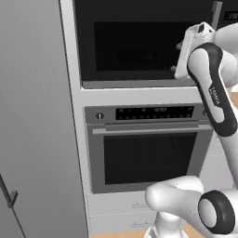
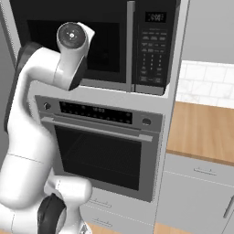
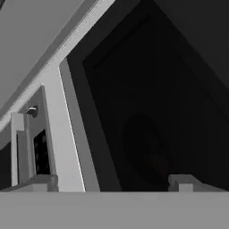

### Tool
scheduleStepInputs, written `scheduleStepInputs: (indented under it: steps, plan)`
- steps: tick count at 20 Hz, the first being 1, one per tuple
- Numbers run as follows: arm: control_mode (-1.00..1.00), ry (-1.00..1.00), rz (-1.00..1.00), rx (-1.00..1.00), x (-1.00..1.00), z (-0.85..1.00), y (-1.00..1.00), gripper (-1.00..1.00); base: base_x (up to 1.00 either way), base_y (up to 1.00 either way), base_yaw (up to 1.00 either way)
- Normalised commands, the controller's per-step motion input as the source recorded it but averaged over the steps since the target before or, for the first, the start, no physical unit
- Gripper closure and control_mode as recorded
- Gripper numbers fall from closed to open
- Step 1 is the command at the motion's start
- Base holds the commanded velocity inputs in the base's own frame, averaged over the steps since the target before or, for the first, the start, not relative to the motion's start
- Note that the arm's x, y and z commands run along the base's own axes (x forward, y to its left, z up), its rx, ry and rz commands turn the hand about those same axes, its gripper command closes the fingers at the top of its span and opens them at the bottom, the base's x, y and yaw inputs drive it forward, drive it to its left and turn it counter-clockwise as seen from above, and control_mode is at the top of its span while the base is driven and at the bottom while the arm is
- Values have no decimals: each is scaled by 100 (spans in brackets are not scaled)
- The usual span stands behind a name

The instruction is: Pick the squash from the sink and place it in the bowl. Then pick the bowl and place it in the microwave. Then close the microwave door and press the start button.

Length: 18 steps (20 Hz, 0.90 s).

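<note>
In the left base view the only writing is a small dark mark on the black band of the arm's forearm, too small to read; the oven (image 1: 148,148) shows a display strip whose characters are blurred. The microwave (image 1: 139,42) sits directly above the oven, its door (image 1: 135,46) shut, and the white arm rises from below the oven, bends, and carries its hand up against the door's right part, near the handle (image 1: 216,14). In the right base view the microwave's keypad (image 2: 153,50) lies right of the handle (image 2: 130,45), with a lit readout at its top and rows of buttons whose lettering cannot be read. The arm stands left of the oven (image 2: 100,146), elbow high, wrist turned toward the door's window. A wooden tabletop (image 2: 201,132) lies right of the oven. In the hand view, rolled sideways, the jaws (image 3: 116,181) stand released and wide apart with nothing between them, close before the dark door glass; a faint round shape shows behind it, not identifiable. Bowl and squash cannot be made out.
</note>
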Motion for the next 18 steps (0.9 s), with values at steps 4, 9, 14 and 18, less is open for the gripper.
scheduleStepInputs:
  steps: [4, 9, 14, 18]
  plan:
    - [-100, -10, -7, 14, -100, -12, -8, -100, 0, 0, 0]
    - [-100, -1, -25, 22, -87, -20, -38, -100, 0, 0, 0]
    - [-100, 0, -30, 22, -60, 0, -47, -100, 0, 0, 0]
    - [-100, 3, -26, 8, -17, 0, -11, -100, 0, 0, 0]
